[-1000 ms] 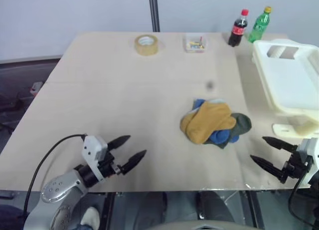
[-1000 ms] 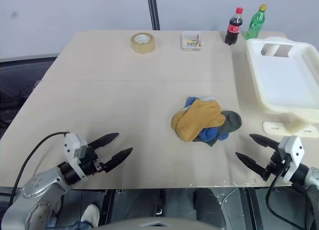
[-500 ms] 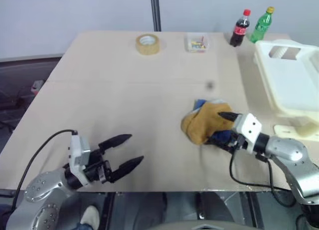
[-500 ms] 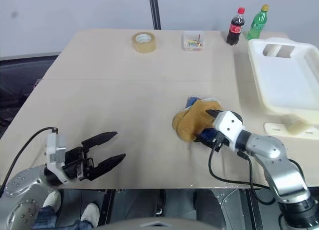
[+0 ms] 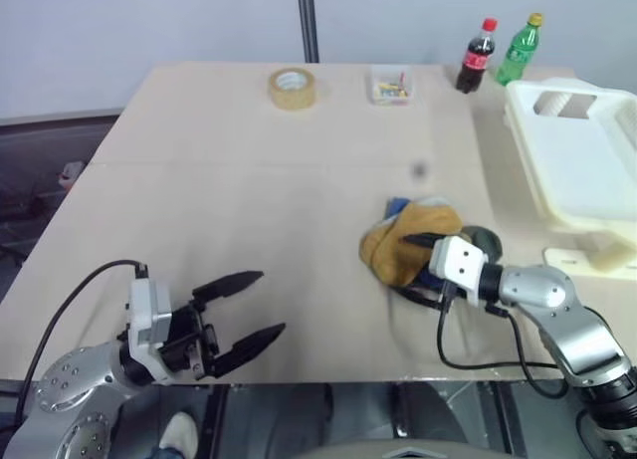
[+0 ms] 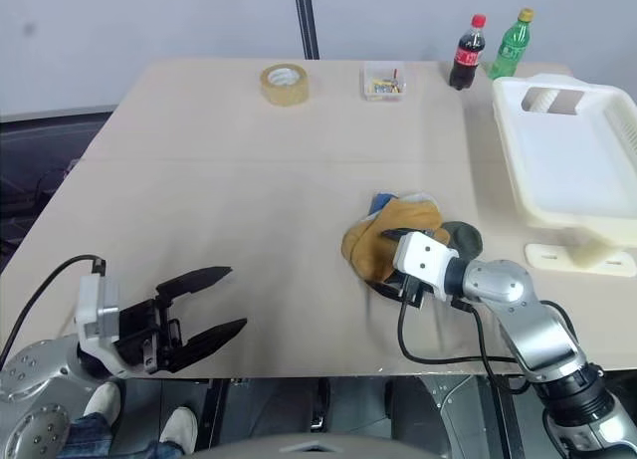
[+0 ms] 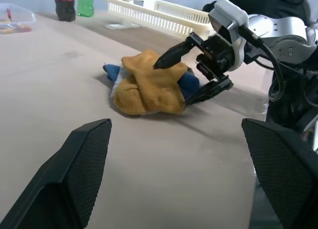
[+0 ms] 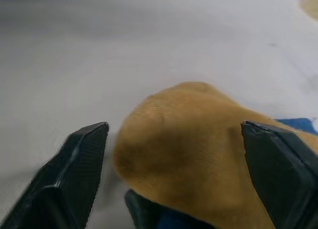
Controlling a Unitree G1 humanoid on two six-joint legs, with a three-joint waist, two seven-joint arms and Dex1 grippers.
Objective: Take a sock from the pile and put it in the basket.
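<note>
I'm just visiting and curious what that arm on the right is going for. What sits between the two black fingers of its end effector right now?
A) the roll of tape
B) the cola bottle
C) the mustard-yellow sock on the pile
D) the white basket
C: the right end effector has one finger above and one below the mustard-yellow sock on the pile, fingers apart around it.

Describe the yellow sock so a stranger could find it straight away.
On the beige table, left of the white basket, lies a small pile of socks. The mustard-yellow sock sits on top, between the right gripper's open fingers; the others are blue, dark green and grey.
</note>
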